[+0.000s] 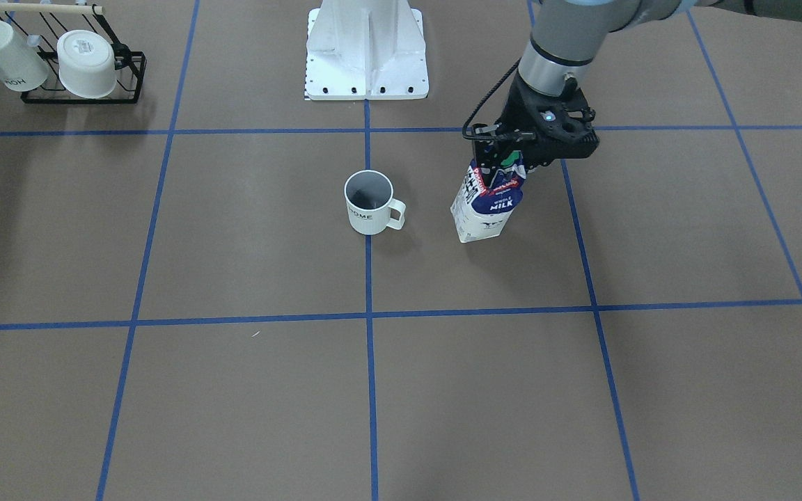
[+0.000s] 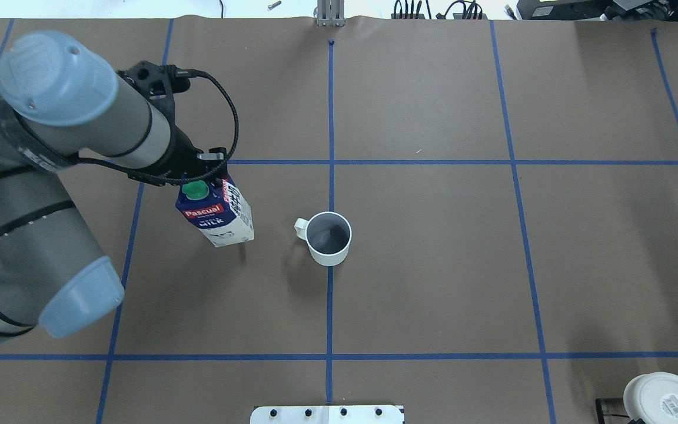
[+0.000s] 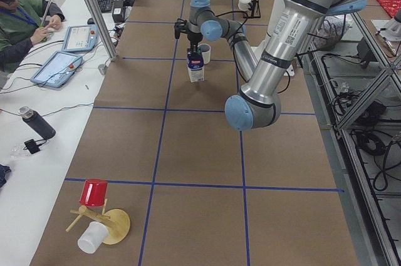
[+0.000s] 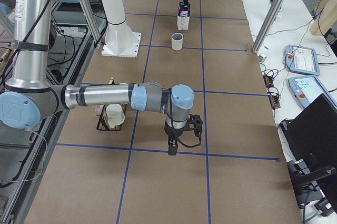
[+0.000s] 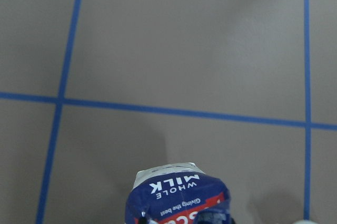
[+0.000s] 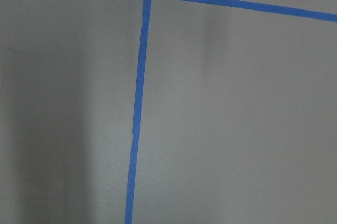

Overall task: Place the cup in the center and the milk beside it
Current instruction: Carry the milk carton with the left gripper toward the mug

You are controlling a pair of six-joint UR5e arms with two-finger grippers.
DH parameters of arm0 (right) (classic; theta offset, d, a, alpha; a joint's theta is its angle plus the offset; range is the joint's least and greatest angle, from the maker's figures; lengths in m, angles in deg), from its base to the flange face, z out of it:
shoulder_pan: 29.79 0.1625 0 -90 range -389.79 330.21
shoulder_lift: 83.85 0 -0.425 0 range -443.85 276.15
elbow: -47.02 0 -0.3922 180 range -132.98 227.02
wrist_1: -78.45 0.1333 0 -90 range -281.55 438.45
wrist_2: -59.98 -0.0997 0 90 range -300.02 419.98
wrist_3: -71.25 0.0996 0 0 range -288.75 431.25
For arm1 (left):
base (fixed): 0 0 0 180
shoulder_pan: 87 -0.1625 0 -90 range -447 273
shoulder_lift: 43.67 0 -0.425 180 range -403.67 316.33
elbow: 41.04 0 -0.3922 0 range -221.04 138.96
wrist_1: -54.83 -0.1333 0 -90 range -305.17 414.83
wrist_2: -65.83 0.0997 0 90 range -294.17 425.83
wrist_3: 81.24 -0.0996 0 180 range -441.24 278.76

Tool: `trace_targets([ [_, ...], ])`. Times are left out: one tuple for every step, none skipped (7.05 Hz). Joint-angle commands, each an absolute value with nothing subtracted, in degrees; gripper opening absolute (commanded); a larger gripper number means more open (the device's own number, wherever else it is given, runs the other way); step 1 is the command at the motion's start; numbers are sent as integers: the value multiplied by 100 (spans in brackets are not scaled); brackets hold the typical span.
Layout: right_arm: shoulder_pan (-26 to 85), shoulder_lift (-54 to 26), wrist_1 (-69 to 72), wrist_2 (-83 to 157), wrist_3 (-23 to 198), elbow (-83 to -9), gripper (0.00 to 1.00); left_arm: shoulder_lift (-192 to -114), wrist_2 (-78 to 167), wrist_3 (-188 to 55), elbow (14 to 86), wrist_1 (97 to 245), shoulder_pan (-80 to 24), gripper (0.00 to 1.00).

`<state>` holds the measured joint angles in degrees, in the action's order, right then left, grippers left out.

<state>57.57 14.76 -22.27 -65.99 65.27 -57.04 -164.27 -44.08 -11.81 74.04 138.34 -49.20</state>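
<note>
The white "HOME" cup (image 1: 370, 203) stands upright on the centre blue tape line (image 1: 367, 278), handle toward the milk; it also shows in the overhead view (image 2: 329, 237). The milk carton (image 1: 484, 209) is navy and white with a green cap and leans tilted, about a cup's width from the cup, in the overhead view (image 2: 216, 217) and in the left wrist view (image 5: 176, 192). My left gripper (image 1: 502, 165) is shut on the carton's gable top (image 2: 205, 179). I cannot tell if the carton's base touches the table. My right gripper (image 4: 172, 147) hangs high over bare table far from both; I cannot tell its state.
A black wire rack (image 1: 122, 83) holds two other white cups at the table corner on my right, also in the overhead view (image 2: 662, 400). The robot's white base (image 1: 366, 62) stands behind the cup. A red cup on a wooden stand (image 3: 94, 194) is at the table's left end.
</note>
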Motion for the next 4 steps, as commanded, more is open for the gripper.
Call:
trace_targets([
  [5757,1476,-2227,-6605,6527,-5704,100,-16706,-4139,-908,7349,13772,-5385,14],
  [5757,1476,-2227,-6605,6527,-5704,100,-16751,-4139,-908,7314,13780,-5421,14],
  [5757,1476,-2227,-6605,6527,-5704,100,-16925,-4131,-908,7113,13780,-5430,15],
  [5757,1476,-2227,-6605,6527,-5704,100,-16953,-4052,-899,7041,13780,-5465,16],
])
